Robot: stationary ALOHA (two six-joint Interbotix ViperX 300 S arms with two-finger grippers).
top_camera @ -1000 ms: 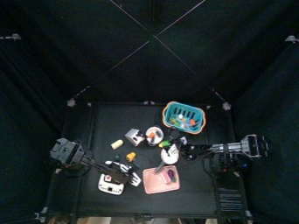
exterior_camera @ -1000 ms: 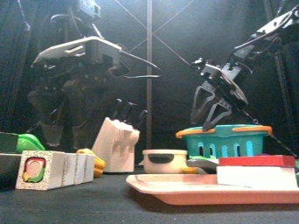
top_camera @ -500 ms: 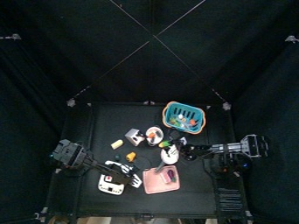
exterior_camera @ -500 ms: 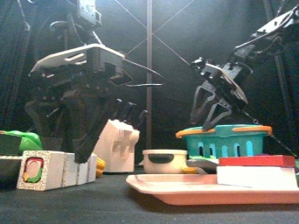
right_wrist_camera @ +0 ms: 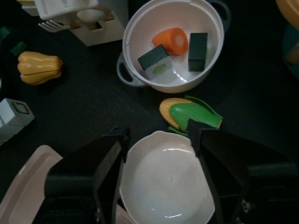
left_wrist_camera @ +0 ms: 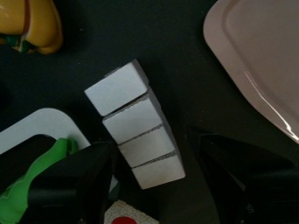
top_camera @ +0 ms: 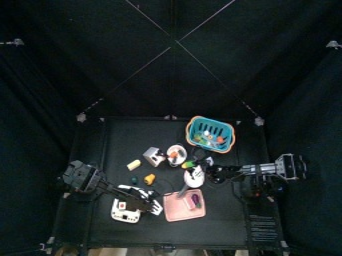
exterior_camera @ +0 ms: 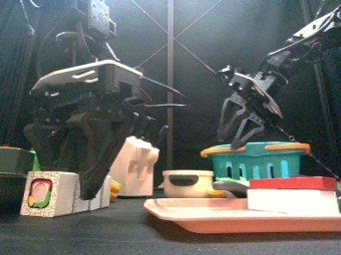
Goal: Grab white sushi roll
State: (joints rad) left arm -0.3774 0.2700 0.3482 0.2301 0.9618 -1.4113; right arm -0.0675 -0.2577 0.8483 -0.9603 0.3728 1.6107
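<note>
left gripper (left_wrist_camera: 149,179): jaws spread wide, empty, straddling white segmented sushi roll (left_wrist_camera: 135,127) to close on | right gripper (right_wrist_camera: 162,153): jaws open, empty white bowl (right_wrist_camera: 163,179) between, resting

Right gripper (right_wrist_camera: 163,149), fingers (right_wrist_camera: 87,171) spread, above an empty white oval dish (right_wrist_camera: 163,179); beyond, a white two-handled pot (right_wrist_camera: 176,45) holding orange and green pieces; yellow squash (right_wrist_camera: 38,67) nearby on the bench (right_wrist_camera: 257,96).

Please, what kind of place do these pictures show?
Most likely a robot test pen, not a real kitchen. Black curtains close in a small black table, two robot arms hang over it, and the table holds toy food and dishes: a teal basket, a pink tray, a white pot.
</note>
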